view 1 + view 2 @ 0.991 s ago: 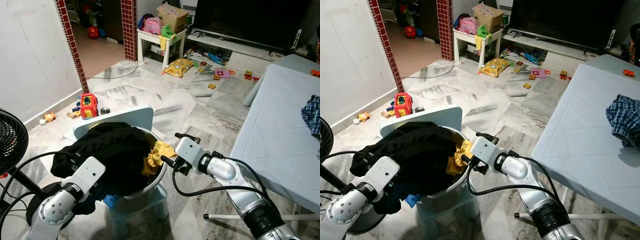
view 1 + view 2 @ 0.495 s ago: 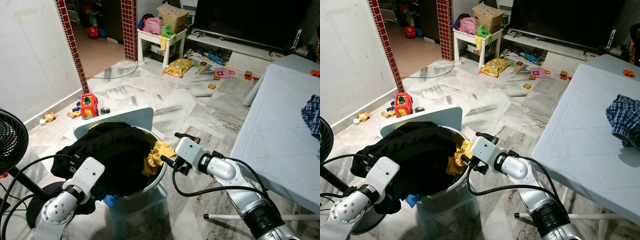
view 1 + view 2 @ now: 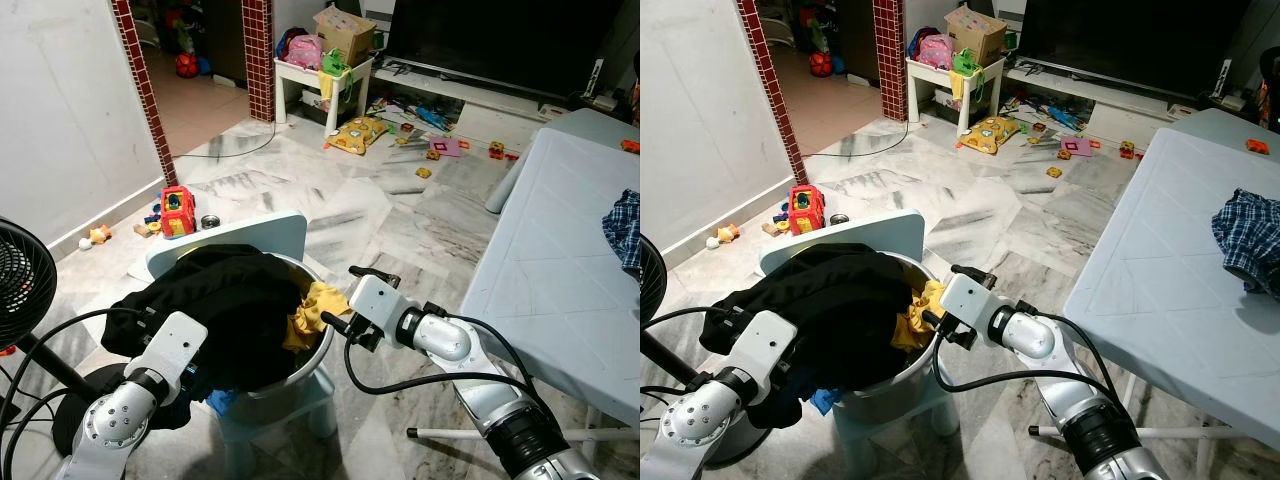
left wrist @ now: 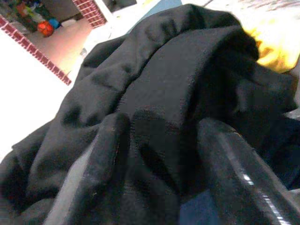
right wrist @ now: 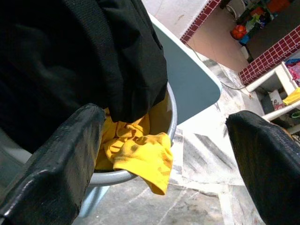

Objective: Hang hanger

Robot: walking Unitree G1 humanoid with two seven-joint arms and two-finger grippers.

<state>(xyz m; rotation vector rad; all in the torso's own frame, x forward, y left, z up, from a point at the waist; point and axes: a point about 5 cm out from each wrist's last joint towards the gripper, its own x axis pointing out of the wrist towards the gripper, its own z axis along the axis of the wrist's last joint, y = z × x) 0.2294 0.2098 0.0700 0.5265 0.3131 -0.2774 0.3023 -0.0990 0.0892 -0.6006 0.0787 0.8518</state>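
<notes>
The left gripper (image 4: 159,154), fingers spread, presses into the black cloth (image 3: 230,300) heaped in the basin (image 3: 318,352). The right gripper (image 5: 164,140) hangs wide open and empty, just beside the rim and the yellow cloth (image 3: 312,305). No hanger is visible; I judge it may lie buried under the heap, nearer the left gripper.

2 silver arms with rounded joints, white boxy wrist housings and looping black cables; each hand carries 2 long black fingers (image 5: 56,154).
</notes>
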